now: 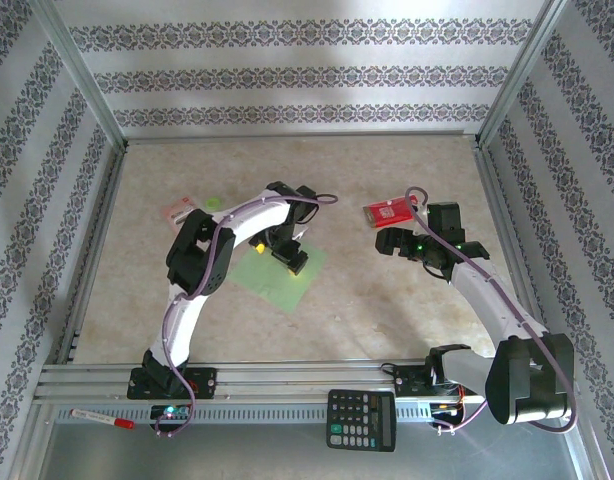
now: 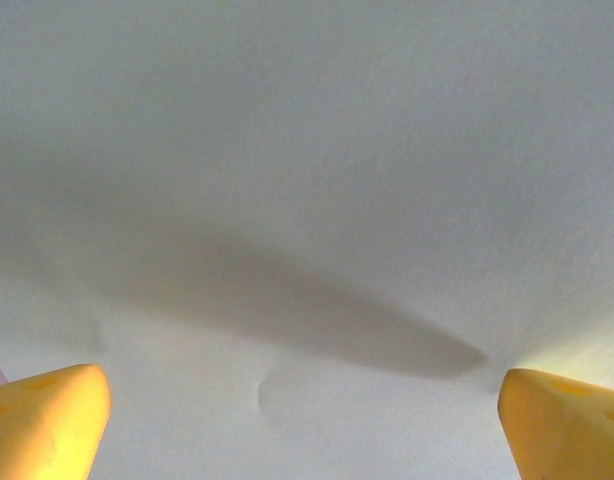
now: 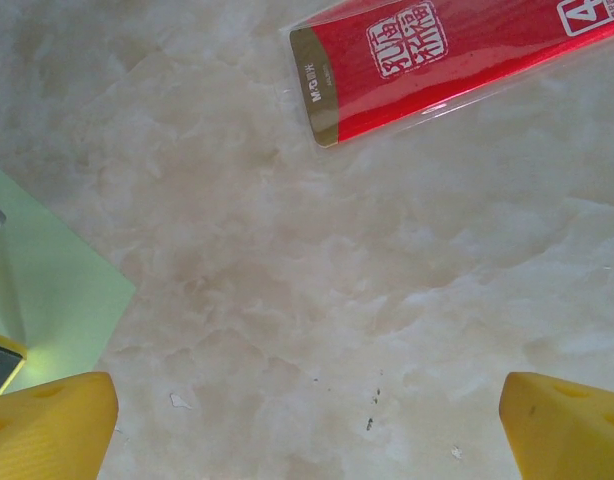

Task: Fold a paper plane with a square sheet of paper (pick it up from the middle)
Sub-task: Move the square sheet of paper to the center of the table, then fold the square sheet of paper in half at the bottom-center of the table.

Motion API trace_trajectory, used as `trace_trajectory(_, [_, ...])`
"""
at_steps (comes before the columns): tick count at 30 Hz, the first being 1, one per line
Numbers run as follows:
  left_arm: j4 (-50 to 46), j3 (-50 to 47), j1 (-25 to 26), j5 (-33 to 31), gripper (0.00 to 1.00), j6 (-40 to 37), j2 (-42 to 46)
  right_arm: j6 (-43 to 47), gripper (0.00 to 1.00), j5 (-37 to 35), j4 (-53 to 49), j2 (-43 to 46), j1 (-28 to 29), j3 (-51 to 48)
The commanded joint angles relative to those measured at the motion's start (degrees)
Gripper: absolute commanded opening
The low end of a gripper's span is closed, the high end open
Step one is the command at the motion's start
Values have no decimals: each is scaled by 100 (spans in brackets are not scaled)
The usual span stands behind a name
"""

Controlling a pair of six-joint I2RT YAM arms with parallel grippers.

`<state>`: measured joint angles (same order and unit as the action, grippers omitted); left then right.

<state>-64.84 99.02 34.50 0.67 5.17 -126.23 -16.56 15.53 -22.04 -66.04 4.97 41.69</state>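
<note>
Locate the square sheet of paper (image 1: 279, 285) on the table (image 1: 397, 315). It lies flat, left of centre, and is turned corner-on like a diamond. The left arm curves in over it, and the left gripper (image 2: 307, 430) hangs low above the middle of the sheet.

In the left wrist view, check the two yellow fingertips (image 2: 42, 420). They sit at opposite lower corners, spread wide, with nothing between them. Pale paper spans the gap and carries a long shadow and a small dimple near the lower centre. You cannot tell from these views whether the tips touch the sheet.

The right gripper (image 3: 307, 430) hangs over bare marbled table, right of centre and well apart from the sheet. Its yellow fingertips (image 3: 567, 425) are also spread wide and hold nothing. In the right wrist view, one corner of the light-green sheet enters from the left edge.

The red packet (image 3: 457, 60) lies flat just beyond the right gripper and is not in contact with it. A small round green disc (image 1: 214, 203) lies on the table beyond the left arm. A calculator (image 1: 361, 420) rests on the near rail between the two arm bases.
</note>
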Motion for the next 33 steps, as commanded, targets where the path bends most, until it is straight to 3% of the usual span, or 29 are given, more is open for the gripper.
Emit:
trace_trajectory(1, [264, -256, 29, -127, 100, 320, 225, -32, 98, 89, 40, 22, -53, -69])
trace_trajectory(20, [1132, -1120, -49, 699, 100, 643, 218, -93, 98, 152, 139, 15, -54, -223])
trace_trajectory(33, [1182, -1383, -66, 313, 97, 721, 119, -111, 98, 125, 104, 91, -50, -241])
